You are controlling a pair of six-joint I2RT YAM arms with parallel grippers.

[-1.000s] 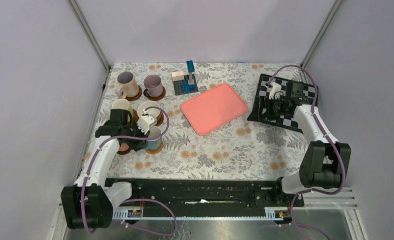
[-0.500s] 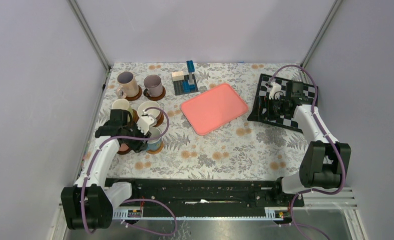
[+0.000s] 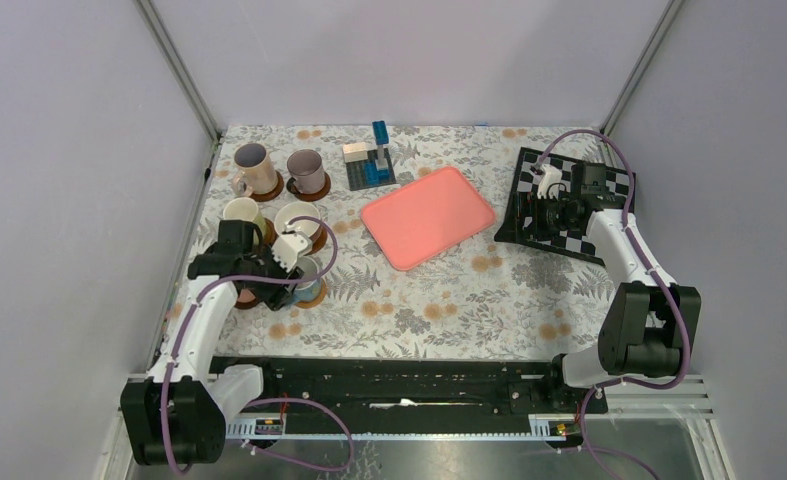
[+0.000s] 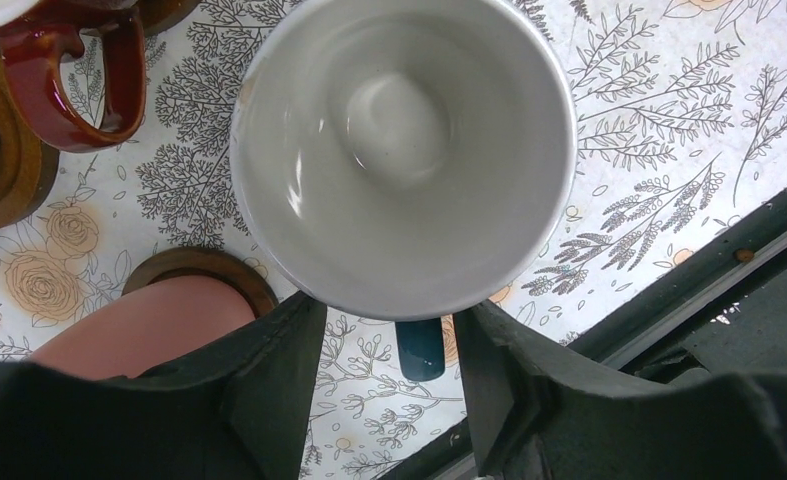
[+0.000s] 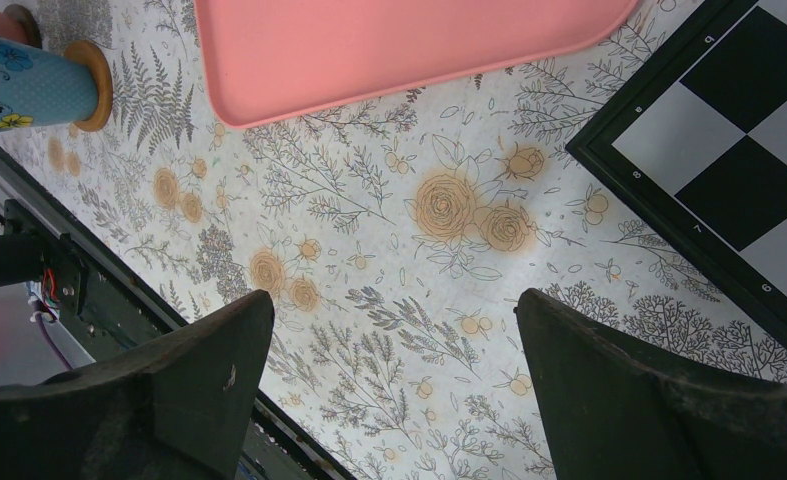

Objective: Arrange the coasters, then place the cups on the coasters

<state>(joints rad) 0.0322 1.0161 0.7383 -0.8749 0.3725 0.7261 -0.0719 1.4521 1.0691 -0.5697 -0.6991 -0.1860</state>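
Seen from straight above in the left wrist view, the light blue cup [image 4: 404,150] shows its white inside and stands on an orange-brown coaster [image 4: 450,342]. Its dark blue handle [image 4: 421,350] points into the gap of my left gripper [image 4: 391,318], which is open with both fingers clear of the handle. Beside it a salmon pink cup [image 4: 144,325] sits on a dark brown coaster [image 4: 204,262]. From above, the left gripper [image 3: 291,272] hangs over this cup [image 3: 310,272]. Pale pink [image 3: 252,163], mauve [image 3: 306,166], yellow [image 3: 240,212] and dark red cups stand on coasters behind. My right gripper [image 3: 542,205] is open and holds nothing.
A pink tray [image 3: 427,215] lies mid-table, with a small blue block stand [image 3: 374,160] behind it. A chessboard [image 3: 569,200] rests at the far right under the right arm. The right wrist view shows the tray's edge [image 5: 389,50] and the board's corner [image 5: 729,170].
The left gripper's jaws have opened off the blue cup's handle, leaving the cup standing on its coaster. The right arm has not moved.
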